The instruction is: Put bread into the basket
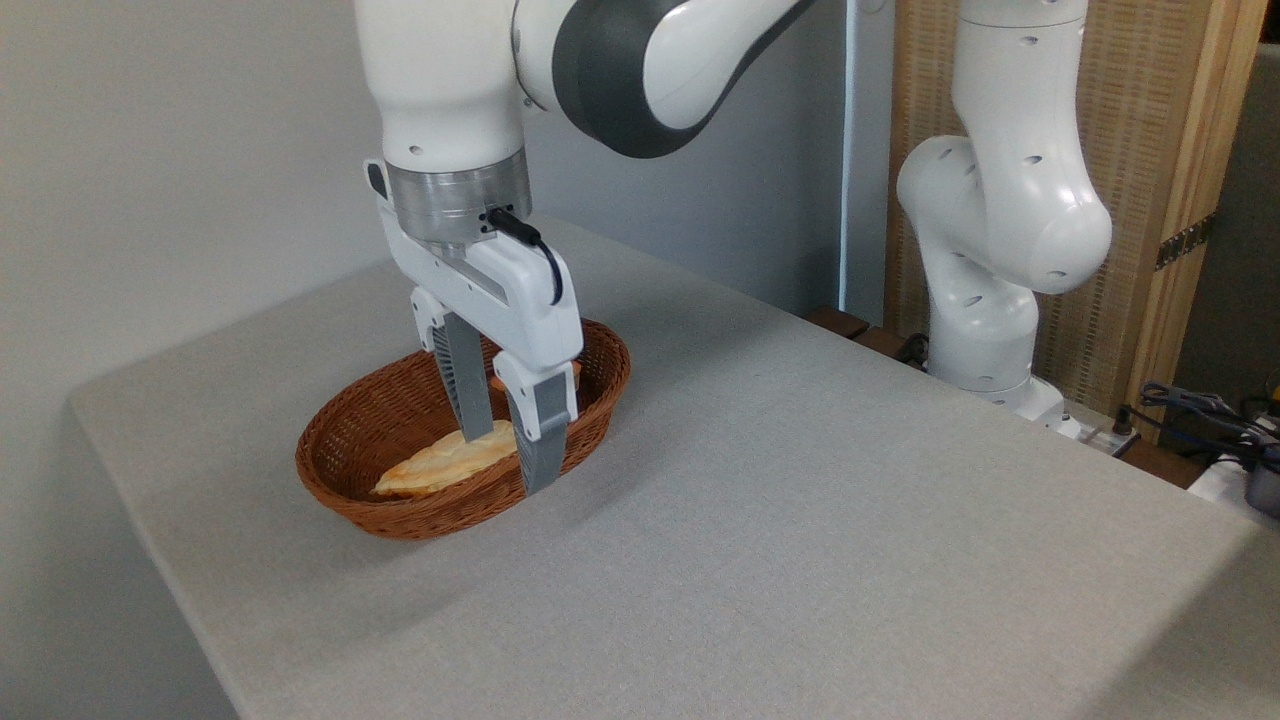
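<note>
Two parted fingers of the empty gripper (512,458) could snag the basket (340,478) rim left of centre, tipping out the bread (496,381).

open table (800,520) right of basket (345,480)

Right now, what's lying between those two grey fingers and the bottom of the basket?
In the camera view, a long flat loaf lies in the basket under the open gripper. The bun barely peeks out behind the fingers.
</note>
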Robot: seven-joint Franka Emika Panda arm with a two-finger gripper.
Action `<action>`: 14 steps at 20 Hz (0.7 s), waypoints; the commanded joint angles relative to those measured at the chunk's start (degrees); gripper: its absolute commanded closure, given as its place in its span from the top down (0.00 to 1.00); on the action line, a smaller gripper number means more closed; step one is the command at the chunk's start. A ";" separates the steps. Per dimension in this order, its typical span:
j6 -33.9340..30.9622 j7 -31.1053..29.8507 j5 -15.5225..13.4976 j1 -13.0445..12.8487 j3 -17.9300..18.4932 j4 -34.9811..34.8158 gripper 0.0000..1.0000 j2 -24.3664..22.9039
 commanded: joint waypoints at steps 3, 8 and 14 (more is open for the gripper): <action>0.72 -0.84 1.36 -0.57 1.46 -0.09 1.00 -0.73; 0.90 -0.32 1.45 -0.57 2.78 -0.09 1.00 -1.08; 2.21 -0.23 1.53 -0.57 4.45 0.00 1.00 -1.35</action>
